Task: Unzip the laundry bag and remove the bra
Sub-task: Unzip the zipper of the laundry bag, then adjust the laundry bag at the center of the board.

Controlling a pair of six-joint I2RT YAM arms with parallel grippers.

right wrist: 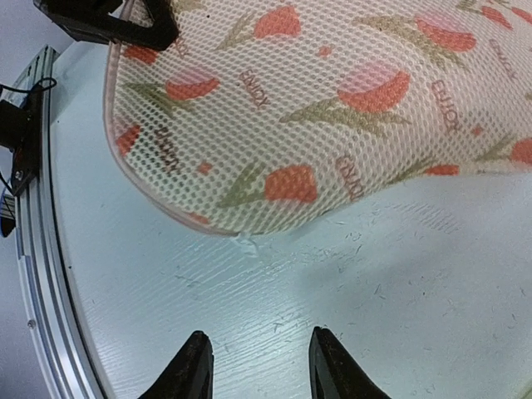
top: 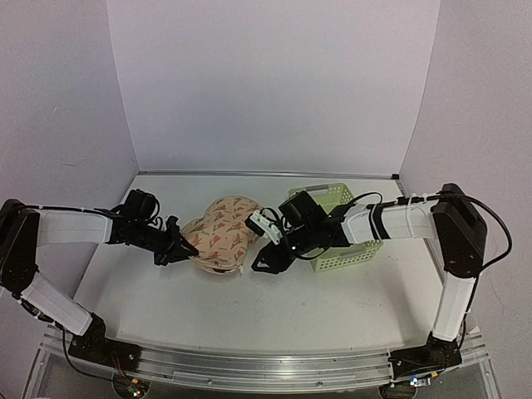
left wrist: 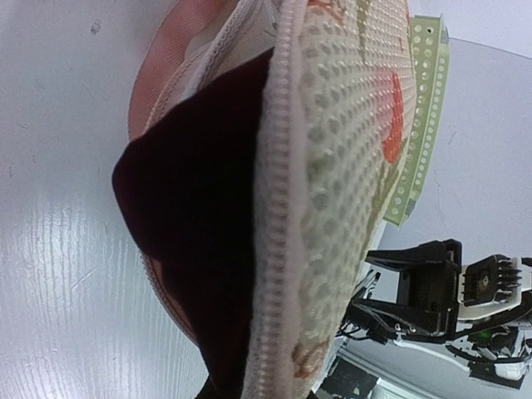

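Right end effector (right wrist: 258,342): parted, empty, above desk (right wrist: 349,291); Left end effector (top: 176,249): pinching laundry bag (top: 220,229) rim, mid-desk; Bra (left wrist: 199,233): inside unzipped mouth, judged soft, light, limp; best taken at exposed cup edge

A: What sort of place are you working in here?
B: You are sitting at a robotics lab bench. The left arm (top: 75,226) and the right arm (top: 399,223) are standing bolted to an aluminium rail (top: 249,371) along a white table (top: 274,312).
A: Anything else telling you that?
B: Plain white panels (top: 266,83) are boxing you in, and black cables (top: 495,224) are trailing loose.
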